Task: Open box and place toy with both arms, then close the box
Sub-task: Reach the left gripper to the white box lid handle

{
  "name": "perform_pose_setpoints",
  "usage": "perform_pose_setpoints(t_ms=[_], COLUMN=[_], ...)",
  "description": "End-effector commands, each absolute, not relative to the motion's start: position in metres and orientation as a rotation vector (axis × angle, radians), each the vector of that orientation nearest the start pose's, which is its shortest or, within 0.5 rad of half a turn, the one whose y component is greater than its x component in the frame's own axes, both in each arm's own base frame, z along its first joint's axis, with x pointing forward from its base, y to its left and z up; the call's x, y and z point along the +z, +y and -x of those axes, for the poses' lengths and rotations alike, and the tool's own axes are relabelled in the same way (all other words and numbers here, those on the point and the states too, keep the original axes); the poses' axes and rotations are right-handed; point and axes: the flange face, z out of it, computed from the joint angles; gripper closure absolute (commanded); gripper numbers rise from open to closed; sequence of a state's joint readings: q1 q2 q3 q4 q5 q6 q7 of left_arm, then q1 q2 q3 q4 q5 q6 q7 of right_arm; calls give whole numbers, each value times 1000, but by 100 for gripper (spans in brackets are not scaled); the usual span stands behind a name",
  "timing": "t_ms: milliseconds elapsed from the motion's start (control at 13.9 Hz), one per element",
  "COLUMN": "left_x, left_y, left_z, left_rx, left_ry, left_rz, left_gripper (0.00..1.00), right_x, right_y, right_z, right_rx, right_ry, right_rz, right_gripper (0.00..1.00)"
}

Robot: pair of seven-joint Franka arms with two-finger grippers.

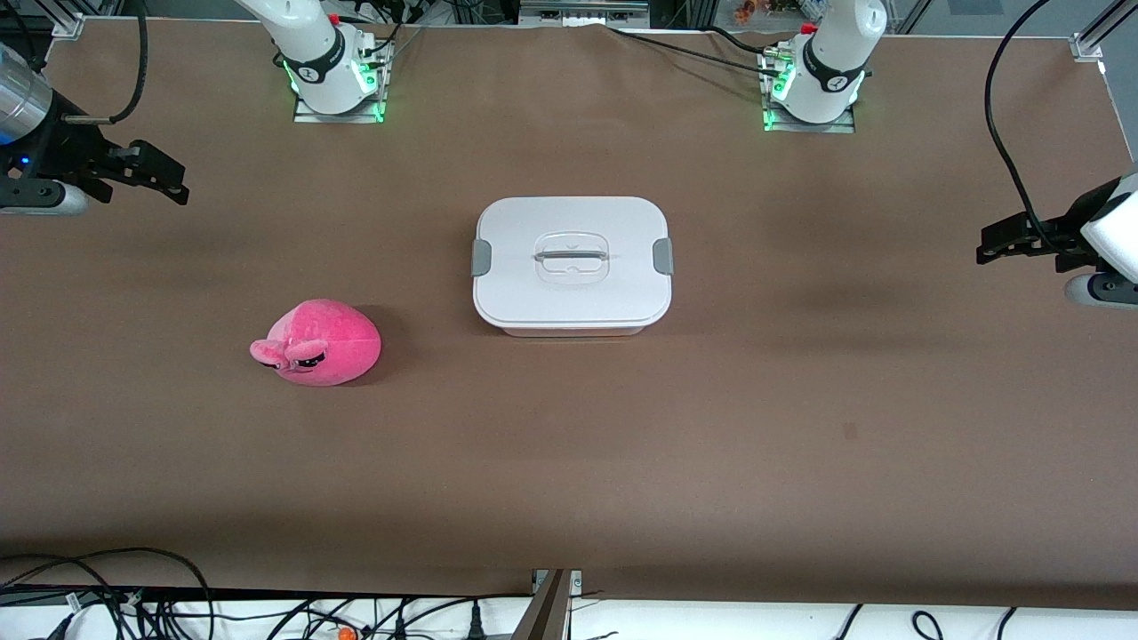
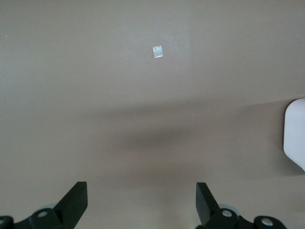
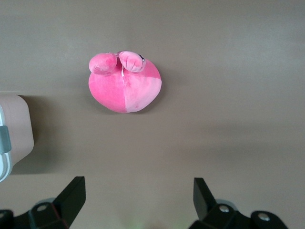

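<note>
The box point(image 1: 572, 264) stands in the middle of the table, its white lid on, with grey side clips and a clear centre handle. Its corner shows in the left wrist view point(image 2: 295, 133) and its pinkish side in the right wrist view point(image 3: 14, 131). The pink plush toy point(image 1: 318, 342) lies on the table toward the right arm's end, nearer to the front camera than the box; it also shows in the right wrist view point(image 3: 125, 86). My right gripper point(image 1: 164, 178) is open and empty, up at its end of the table. My left gripper point(image 1: 996, 244) is open and empty at its end.
The brown table cover point(image 1: 622, 462) spreads around the box and toy. A small pale tape square point(image 2: 157, 51) lies on it under the left gripper. Cables point(image 1: 133, 604) hang along the table's front edge. The arm bases point(image 1: 338, 80) stand along the back edge.
</note>
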State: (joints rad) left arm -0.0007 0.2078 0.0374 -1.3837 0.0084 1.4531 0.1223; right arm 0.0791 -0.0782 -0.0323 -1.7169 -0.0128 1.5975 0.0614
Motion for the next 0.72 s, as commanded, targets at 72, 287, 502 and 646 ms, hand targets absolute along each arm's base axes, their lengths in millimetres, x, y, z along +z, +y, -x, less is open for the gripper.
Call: perform_pose_setpoints(t_ms=[72, 287, 502, 646], left_x=[585, 592, 592, 593], left_y=[20, 20, 11, 0], left_z=[-606, -607, -607, -607], left_rx=[212, 190, 190, 190], left_ry=[129, 130, 149, 182], left_rz=[3144, 3146, 3145, 3142], left_gripper=[0, 0, 0, 0], right_x=[604, 604, 605, 605], right_y=[21, 22, 23, 23], right_z=[-530, -530, -530, -530], right_rx=[35, 37, 37, 37], right_ry=[3, 0, -4, -4], right_rz=[3163, 3163, 3163, 3163], right_gripper=[0, 0, 0, 0])
